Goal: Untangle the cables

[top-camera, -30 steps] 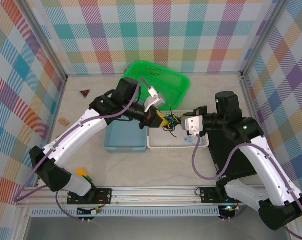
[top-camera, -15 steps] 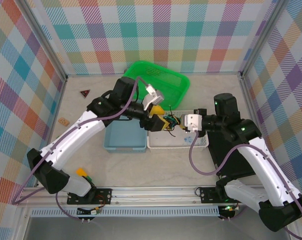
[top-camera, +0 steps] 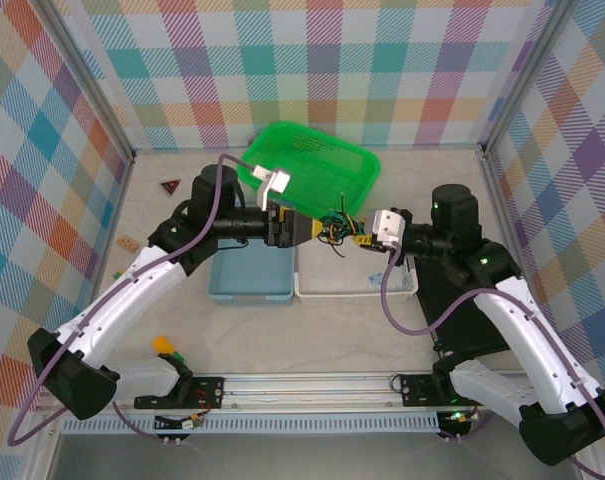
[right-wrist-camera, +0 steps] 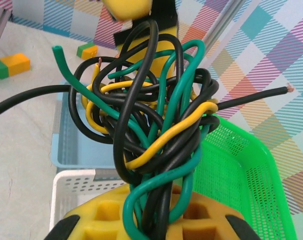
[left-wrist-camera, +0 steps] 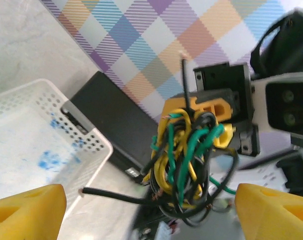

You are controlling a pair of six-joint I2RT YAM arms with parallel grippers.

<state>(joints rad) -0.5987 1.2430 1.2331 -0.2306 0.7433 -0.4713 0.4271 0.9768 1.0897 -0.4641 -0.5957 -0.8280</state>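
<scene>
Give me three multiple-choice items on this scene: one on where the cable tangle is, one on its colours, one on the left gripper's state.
1. Where are the cables?
A flat in the blue tray
B held up between the two grippers
C on the table by the left wall

2. Which colours are they?
A red, white, blue
B all grey
C black, green, yellow

3. The left gripper is:
A open
B shut on the cables
C shut and empty

Key:
1 B, the right gripper clamps them aloft, facing the left one.
2 C, all three colours show in the right wrist view.
3 A, its yellow fingers stand wide apart.
</scene>
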